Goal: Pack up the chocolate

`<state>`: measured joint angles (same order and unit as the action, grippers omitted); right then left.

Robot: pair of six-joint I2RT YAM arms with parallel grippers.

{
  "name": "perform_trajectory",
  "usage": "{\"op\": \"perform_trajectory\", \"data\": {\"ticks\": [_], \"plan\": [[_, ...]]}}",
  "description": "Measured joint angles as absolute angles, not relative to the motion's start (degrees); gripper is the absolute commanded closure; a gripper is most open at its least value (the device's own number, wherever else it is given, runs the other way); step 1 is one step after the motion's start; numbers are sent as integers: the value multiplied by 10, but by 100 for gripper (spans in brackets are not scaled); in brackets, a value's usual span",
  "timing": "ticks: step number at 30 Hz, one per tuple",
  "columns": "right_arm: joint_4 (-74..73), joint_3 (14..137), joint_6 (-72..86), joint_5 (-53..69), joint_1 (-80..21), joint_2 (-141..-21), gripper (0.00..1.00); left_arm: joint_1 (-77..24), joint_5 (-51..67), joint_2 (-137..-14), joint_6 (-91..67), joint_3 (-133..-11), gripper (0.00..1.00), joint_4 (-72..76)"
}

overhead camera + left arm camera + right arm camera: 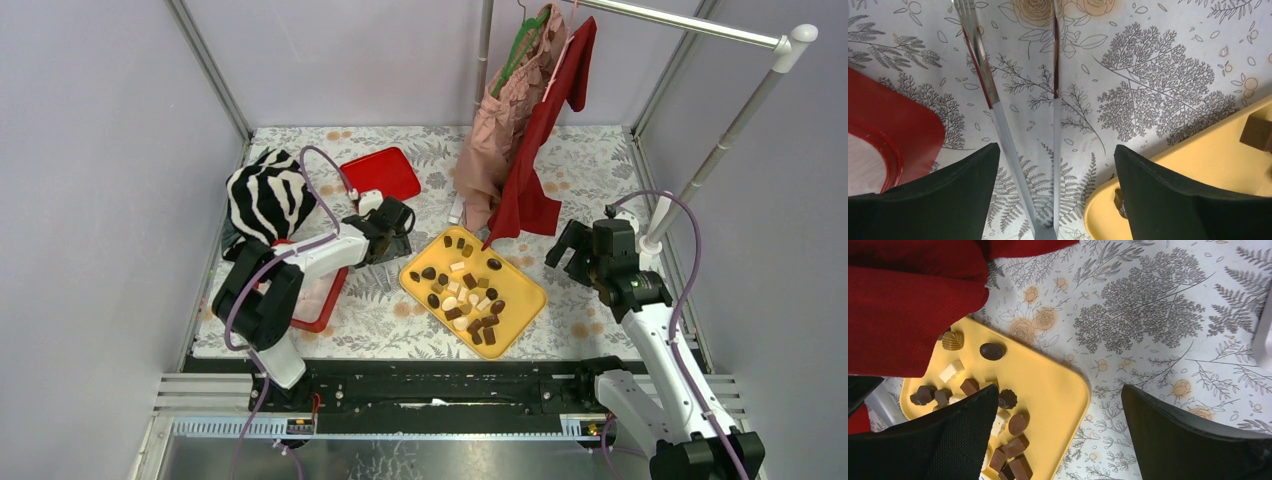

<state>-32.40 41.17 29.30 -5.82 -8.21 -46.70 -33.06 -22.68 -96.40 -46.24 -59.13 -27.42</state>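
Currently: chocolate (468,296) scattered in yellow tray (524,294); red box (905,125) nearby; left pincer (1055,150), right pincer (1060,390) released.

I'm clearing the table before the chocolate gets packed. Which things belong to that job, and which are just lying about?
For the job: chocolate, yellow tray, red box, red lid, metal tongs.
Lying about: zebra-striped cloth, pink garment, red garment, clothes rail.

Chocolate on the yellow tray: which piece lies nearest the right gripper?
The dark oval piece, alone near the yellow tray's edge facing the right gripper; the others cluster farther left.
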Motion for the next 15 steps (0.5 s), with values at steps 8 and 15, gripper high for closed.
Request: {"op": "perform_trajectory", "data": {"ticks": [8, 15], "plan": [[-302, 398, 294, -47, -82, -481, 0, -299, -212, -976, -463, -571, 23, -223], [-291, 392, 295, -34, -82, -507, 0, -294, -216, -1001, -464, -571, 29, -215]]}}
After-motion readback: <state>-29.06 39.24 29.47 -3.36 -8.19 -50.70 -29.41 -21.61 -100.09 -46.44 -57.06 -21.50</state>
